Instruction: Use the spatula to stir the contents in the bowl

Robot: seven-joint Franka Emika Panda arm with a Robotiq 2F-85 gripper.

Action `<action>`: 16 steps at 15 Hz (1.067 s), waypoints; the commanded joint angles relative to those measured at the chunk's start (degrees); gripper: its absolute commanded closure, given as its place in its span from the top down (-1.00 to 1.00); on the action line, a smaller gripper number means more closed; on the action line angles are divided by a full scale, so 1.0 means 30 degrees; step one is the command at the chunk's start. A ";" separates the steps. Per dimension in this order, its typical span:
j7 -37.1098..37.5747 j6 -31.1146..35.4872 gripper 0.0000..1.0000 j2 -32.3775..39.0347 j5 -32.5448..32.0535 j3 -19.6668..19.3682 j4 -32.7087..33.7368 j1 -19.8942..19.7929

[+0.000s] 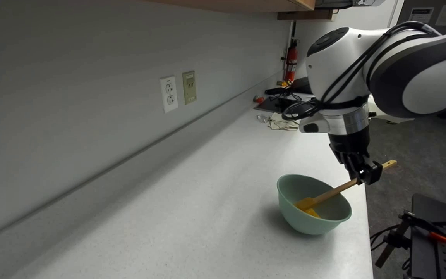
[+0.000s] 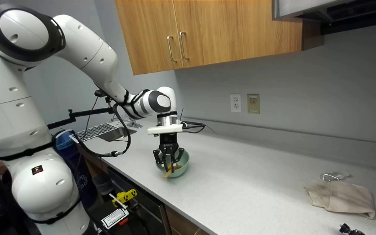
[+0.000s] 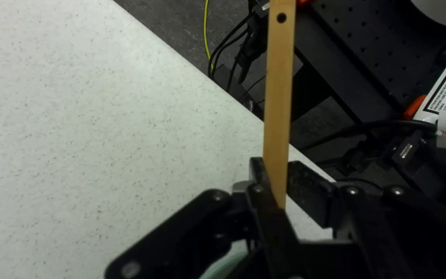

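Note:
The pale mint-green bowl [image 1: 310,224] stands on the counter near its front edge, also in an exterior view [image 2: 184,160]. A sliver of it shows in the wrist view [image 3: 225,267]. My gripper [image 1: 364,176] is above the bowl's rim, shut on the wooden handle of the spatula [image 1: 337,190]. In the wrist view, the fingers [image 3: 274,174] touch the handle [image 3: 279,97] on both sides. The spatula slants, its yellowish flat end down inside the bowl and its handle end out past the counter edge. The yellow contents [image 1: 312,212] lie at the bowl's bottom, partly hidden under the flat end.
The white counter [image 1: 192,217] runs along a grey wall with outlets [image 1: 168,93]. A wooden cabinet [image 2: 220,32] hangs above. A folded cloth [image 2: 341,197] and a clear glass item [image 2: 333,176] lie farther along. A dark cart with cables [image 1: 439,232] stands beyond the front edge.

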 commanded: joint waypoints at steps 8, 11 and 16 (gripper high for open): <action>-0.0979 -0.2730 -0.89 0.1388 -0.0203 0.0545 0.3422 -0.0342; -0.1998 -0.4656 -0.89 0.1021 0.0162 0.0843 0.3790 -0.0238; -0.2729 -0.6380 -0.89 0.1221 0.0035 0.1336 0.4267 -0.0098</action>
